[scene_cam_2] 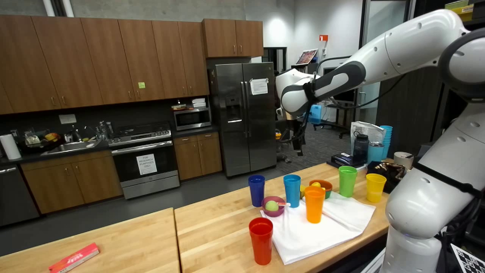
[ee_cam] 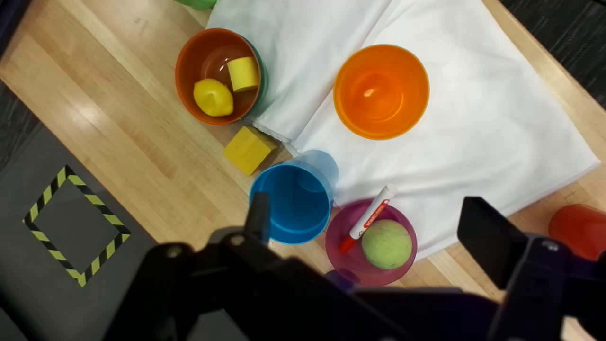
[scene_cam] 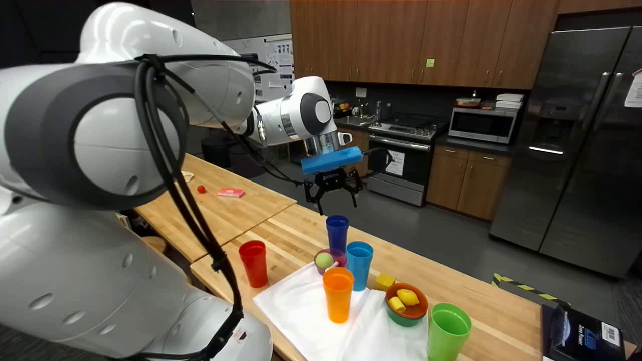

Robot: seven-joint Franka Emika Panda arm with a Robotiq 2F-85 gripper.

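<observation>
My gripper [scene_cam: 338, 205] is open and empty, in the air above the dark blue cup [scene_cam: 337, 233]. In the wrist view its fingers [ee_cam: 366, 202] stand wide apart. Between them, below, is a purple bowl [ee_cam: 364, 277] with a green tennis ball [ee_cam: 387, 244] and a white and red marker [ee_cam: 370, 218] leaning on its rim. A light blue cup [ee_cam: 291, 203] stands beside the bowl, partly behind a fingertip. The dark blue cup is mostly hidden by the gripper there. An orange cup [ee_cam: 381, 92] stands on a white cloth [ee_cam: 483, 109]. A red cup [ee_cam: 577, 232] is at the right.
An orange bowl [ee_cam: 191, 76] sits in a green one, holding a lemon [ee_cam: 214, 98] and a yellow cylinder [ee_cam: 243, 74]. Beside it is a yellow block [ee_cam: 250, 150]. Green [scene_cam_2: 347, 182] and yellow [scene_cam_2: 375, 187] cups and a black box [scene_cam: 584, 336] stand at the table's far end.
</observation>
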